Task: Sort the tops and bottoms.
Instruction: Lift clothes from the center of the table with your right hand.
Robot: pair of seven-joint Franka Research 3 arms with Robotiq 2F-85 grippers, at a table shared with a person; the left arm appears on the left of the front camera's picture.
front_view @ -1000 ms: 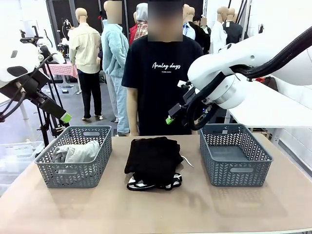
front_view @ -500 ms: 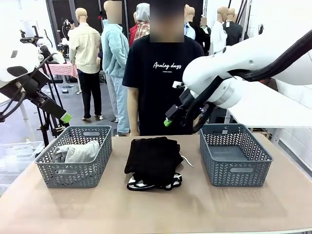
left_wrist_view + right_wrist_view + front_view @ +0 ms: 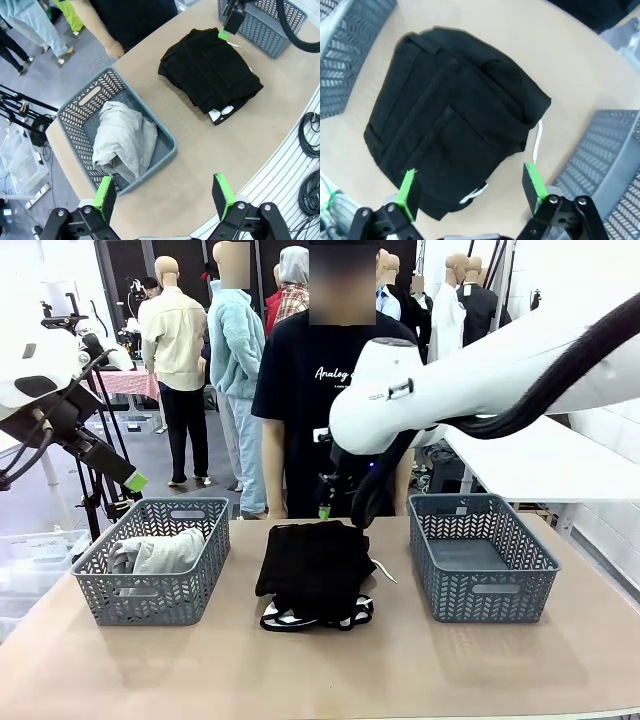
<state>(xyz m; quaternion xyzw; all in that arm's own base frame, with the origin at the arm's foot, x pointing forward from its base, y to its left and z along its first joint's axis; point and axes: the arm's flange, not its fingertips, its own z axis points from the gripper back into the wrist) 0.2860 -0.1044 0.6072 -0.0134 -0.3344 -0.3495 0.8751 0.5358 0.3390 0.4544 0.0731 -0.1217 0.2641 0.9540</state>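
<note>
So far one part looks done: the grey knit top [image 3: 155,552] lies crumpled in the left basket [image 3: 150,602]. The black bottoms [image 3: 315,565] sit folded in a stack at the middle of the worktop [image 3: 300,670], between the two baskets, with the white shorts [image 3: 350,617] with black piping peeking out beneath at the near edge. The right basket [image 3: 490,602] holds nothing, so by my reading every bottom is left to move there. The right tool [image 3: 470,192] hangs just above the far edge of the stack, fingers spread wide, gripping nothing. The left tool [image 3: 164,197] is raised off to the left, likewise spread and empty.
</note>
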